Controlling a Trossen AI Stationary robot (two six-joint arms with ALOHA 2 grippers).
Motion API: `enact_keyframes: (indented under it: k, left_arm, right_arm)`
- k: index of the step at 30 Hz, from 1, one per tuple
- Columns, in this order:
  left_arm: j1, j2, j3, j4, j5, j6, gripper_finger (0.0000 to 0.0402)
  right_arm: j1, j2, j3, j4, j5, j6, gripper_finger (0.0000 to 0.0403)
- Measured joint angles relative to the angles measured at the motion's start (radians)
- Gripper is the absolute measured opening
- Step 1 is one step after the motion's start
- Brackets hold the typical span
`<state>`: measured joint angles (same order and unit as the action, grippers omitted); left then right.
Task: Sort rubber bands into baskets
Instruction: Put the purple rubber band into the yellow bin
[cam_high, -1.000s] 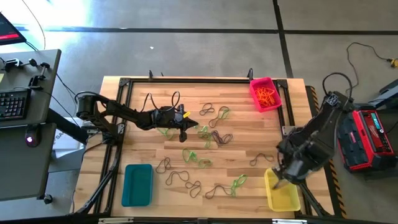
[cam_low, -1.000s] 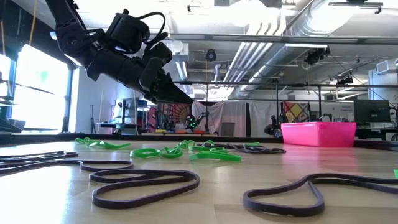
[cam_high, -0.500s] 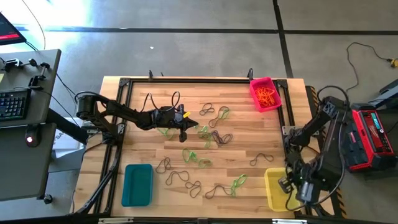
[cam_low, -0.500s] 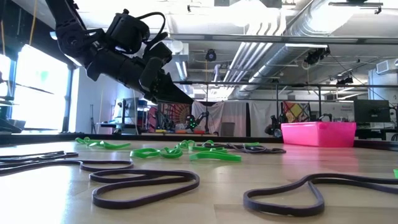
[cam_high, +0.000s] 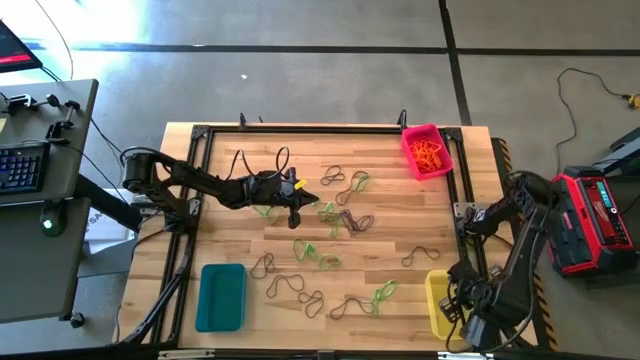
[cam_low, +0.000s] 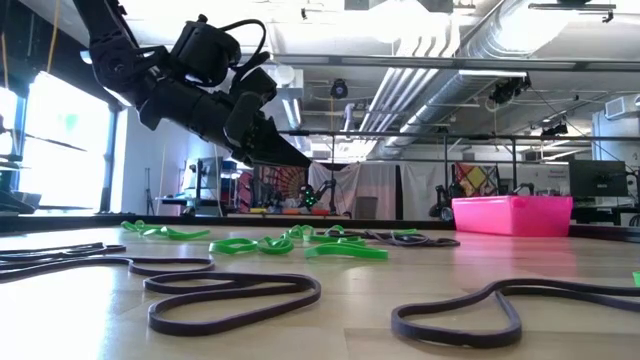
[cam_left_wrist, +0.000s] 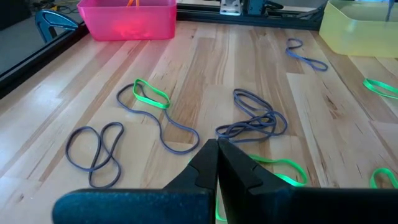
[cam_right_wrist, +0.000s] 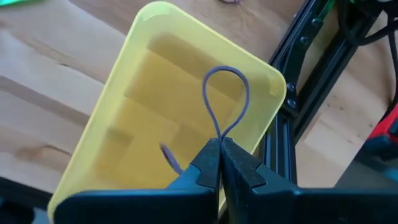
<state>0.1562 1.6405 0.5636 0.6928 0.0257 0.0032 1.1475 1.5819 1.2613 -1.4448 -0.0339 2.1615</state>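
The right gripper (cam_right_wrist: 219, 144) hangs above the yellow basket (cam_right_wrist: 155, 99) at the bench's near right corner, its jaws pinched shut on a dark rubber band (cam_right_wrist: 225, 99) — the loop stands up from the fingertips and a loose end trails below, both over the basket's interior. In the high view this gripper (cam_high: 470, 325) sits over the yellow basket (cam_high: 436, 300) beside the black frame rail.

The left gripper (cam_high: 294, 212) reaches out over the middle of the wooden bench (cam_high: 230, 150), jaws closed with nothing between them. In the low view it (cam_low: 300, 160) hovers clear of the surface, tilted down, above the green bands (cam_low: 340, 248). Its wrist view shows the closed tips (cam_left_wrist: 217, 148) just above a green band (cam_left_wrist: 273, 168), near a tangle of dark bands (cam_left_wrist: 255, 118) and a green-and-dark pair (cam_left_wrist: 152, 106).

The rest of the rubber bands — green and dark ones — lie scattered across the centre and near part of the bench (cam_high: 320, 250). The pink basket (cam_high: 427, 150) stands at the far right corner holding orange bands (cam_high: 430, 153). The teal basket (cam_high: 221, 296) sits near the near left corner, well apart from the other two.
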Motion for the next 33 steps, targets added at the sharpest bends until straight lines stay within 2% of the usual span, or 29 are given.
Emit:
enact_keyframes:
  k: [15, 21, 27, 33]
  left_arm:
    - [0.0, 0.0, 0.0, 0.0, 0.0, 0.016, 0.0]
    - [0.0, 0.0, 0.0, 0.0, 0.0, 0.009, 0.0]
    - [0.0, 0.0, 0.0, 0.001, -0.001, 0.015, 0.0]
    - [0.0, 0.0, 0.0, 0.001, -0.004, 0.018, 0.0]
  right_arm:
    - [-0.111, 0.03, 0.0, -0.055, 0.032, -0.246, 0.0003]
    - [-0.143, 0.03, 0.0, -0.067, 0.032, -0.335, 0.0051]
    - [-0.166, 0.03, 0.0, -0.118, 0.031, -0.349, 0.0109]
    - [-0.208, 0.03, 0.0, -0.125, 0.069, -0.416, 0.0125]
